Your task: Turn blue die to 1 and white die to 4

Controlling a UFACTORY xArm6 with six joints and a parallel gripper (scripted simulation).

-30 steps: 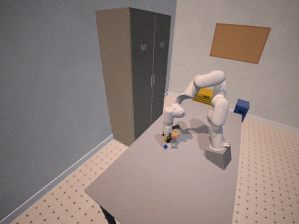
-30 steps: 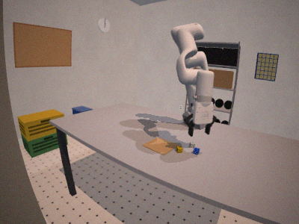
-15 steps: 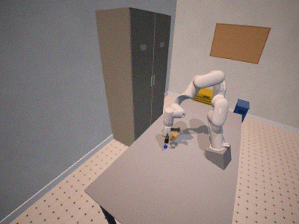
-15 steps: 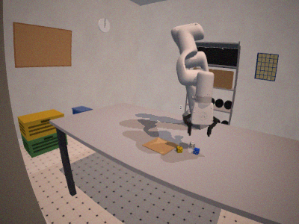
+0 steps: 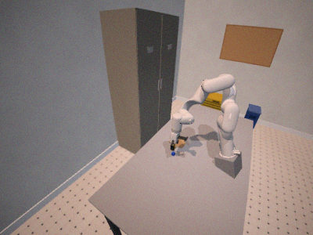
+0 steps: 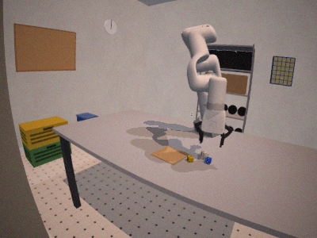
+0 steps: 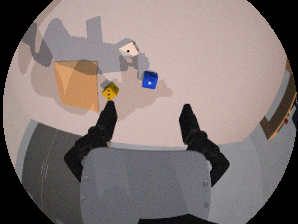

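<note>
The tan mat [image 6: 170,155] lies flat on the grey table; it also shows in the wrist view [image 7: 76,84]. The yellow die [image 6: 190,159] sits just off the mat's corner, in the wrist view [image 7: 109,90] too. The blue die [image 6: 208,160] lies on the bare table beside it, also in the wrist view [image 7: 149,79]. The white die [image 6: 203,154] lies on the table just behind them, and in the wrist view [image 7: 128,48]. All three dice are apart and off the mat. My gripper [image 6: 210,140] hangs open and empty above the dice; its fingers show in the wrist view [image 7: 147,123].
The arm's base block [image 5: 228,164] stands on the table's right side. A tall grey cabinet [image 5: 145,74] stands beyond the left table edge. Yellow and green crates [image 6: 41,140] and a blue box [image 6: 86,116] sit on the floor.
</note>
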